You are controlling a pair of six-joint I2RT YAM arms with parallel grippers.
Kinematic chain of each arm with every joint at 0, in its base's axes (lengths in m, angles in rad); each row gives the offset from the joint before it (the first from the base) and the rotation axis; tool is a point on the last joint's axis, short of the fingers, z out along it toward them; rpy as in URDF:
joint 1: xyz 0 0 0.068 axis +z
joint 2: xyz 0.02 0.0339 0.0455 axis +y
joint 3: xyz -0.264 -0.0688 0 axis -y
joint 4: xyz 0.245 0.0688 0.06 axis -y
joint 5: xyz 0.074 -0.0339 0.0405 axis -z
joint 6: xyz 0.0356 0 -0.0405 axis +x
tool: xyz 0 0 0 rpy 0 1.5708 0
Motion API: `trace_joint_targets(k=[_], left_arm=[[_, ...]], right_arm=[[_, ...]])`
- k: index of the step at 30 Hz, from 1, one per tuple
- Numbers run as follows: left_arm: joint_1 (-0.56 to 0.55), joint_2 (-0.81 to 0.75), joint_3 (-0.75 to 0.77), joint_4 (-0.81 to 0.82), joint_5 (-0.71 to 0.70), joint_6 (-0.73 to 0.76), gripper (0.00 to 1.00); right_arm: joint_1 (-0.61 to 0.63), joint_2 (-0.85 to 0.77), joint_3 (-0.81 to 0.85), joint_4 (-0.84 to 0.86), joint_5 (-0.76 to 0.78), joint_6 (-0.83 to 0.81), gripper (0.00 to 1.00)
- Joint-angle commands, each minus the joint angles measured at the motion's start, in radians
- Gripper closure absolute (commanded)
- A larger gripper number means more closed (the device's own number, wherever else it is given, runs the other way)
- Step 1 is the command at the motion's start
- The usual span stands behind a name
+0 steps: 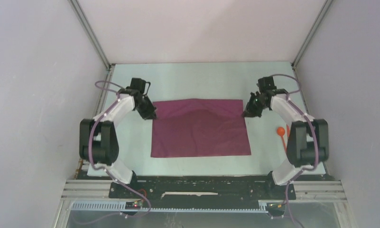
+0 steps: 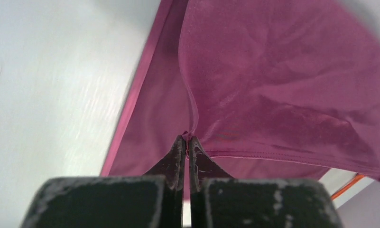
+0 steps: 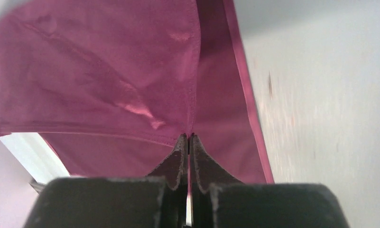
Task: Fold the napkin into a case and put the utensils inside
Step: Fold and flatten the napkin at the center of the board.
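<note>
Pale desk (image 1: 202,76) takes up most of the top view, and the maroon napkin (image 1: 199,130) sits pretty much dead centre on it, near edge lying flat toward 6 o'clock. The far edge is raised off the desk and sags a bit in the middle.

The left tool (image 1: 151,114) is at the napkin's 10 o'clock corner, fingers pressed together and pinching that corner. The right tool (image 1: 247,113) does the same at the 2 o'clock corner. Both wrist views show cloth caught right at the fingertips, with more napkin lying underneath.

The orange spoon (image 1: 281,130) lies on the desk at the napkin's 3 o'clock, apart from the cloth, with a slim orange piece (image 1: 286,138) just beside it, close to the right arm.
</note>
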Motion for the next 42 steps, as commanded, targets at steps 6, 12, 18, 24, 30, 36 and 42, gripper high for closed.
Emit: trace_joint_targets(k=[6,12,18,24,30,36,42], left_arm=[[-0.087,-0.414,-0.458,-0.049,-0.074,-0.007,1.0],[-0.095,-0.501,-0.598,-0.033,-0.088,-0.064,1.0],[-0.102,-0.488,-0.619,-0.037,-0.111,-0.073,1.0],[-0.12,-0.442,-0.627,-0.022,-0.116,-0.078,1.0],[-0.128,-0.414,-0.652,0.009,-0.1,-0.085,1.0],[-0.134,-0.419,-0.665,0.003,-0.106,-0.086,1.0],[-0.141,-0.422,-0.674,-0.011,-0.107,-0.085,1.0]], right_arm=[[0.05,-0.382,-0.365,-0.085,0.107,0.035,1.0],[0.049,-0.474,-0.487,-0.102,0.115,0.089,1.0],[0.043,-0.519,-0.549,-0.103,0.154,0.121,1.0],[0.059,-0.516,-0.595,-0.083,0.154,0.16,1.0],[0.063,-0.501,-0.629,-0.063,0.176,0.182,1.0],[0.067,-0.496,-0.644,-0.072,0.222,0.201,1.0],[0.071,-0.522,-0.662,-0.077,0.239,0.218,1.0]])
